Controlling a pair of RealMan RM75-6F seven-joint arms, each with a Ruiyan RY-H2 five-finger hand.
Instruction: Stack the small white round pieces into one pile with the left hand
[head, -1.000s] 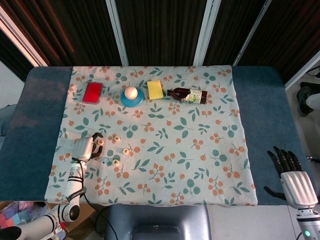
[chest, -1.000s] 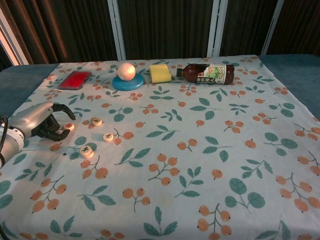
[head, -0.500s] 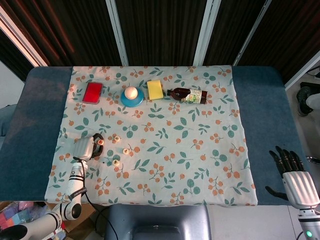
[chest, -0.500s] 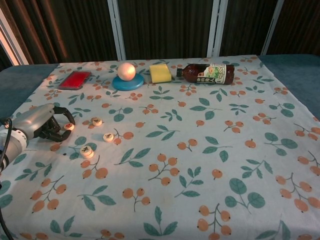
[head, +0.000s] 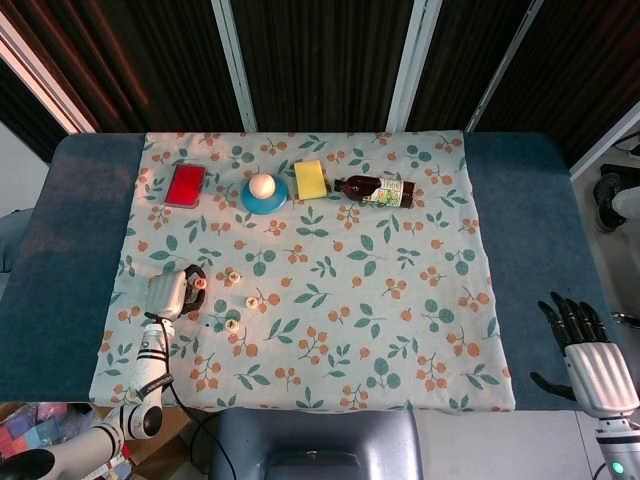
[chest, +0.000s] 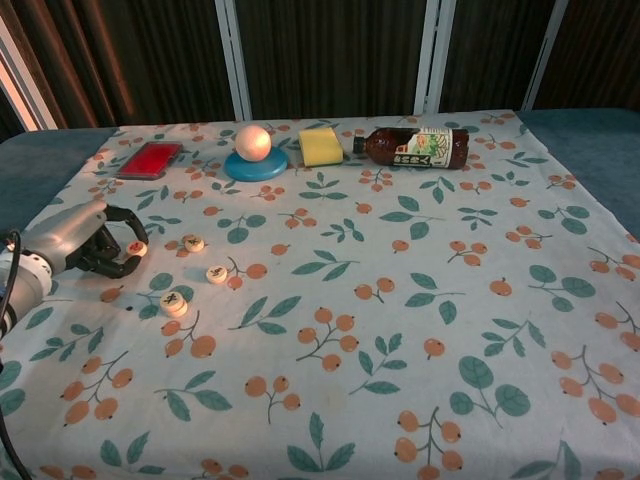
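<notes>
My left hand hovers low over the left side of the floral cloth and pinches one small white round piece between its fingertips. To its right, three more white pieces lie apart on the cloth: one closest to the held piece, one further right, and one nearest the front edge. My right hand shows only in the head view. It hovers above the front right of the blue table with its fingers spread, holding nothing.
Along the back of the cloth stand a red flat case, a blue dish holding a pale ball, a yellow sponge and a brown bottle on its side.
The left hand has shifted slightly left and back with the piece still in its fingertips. The other pieces and the right hand have not moved.
</notes>
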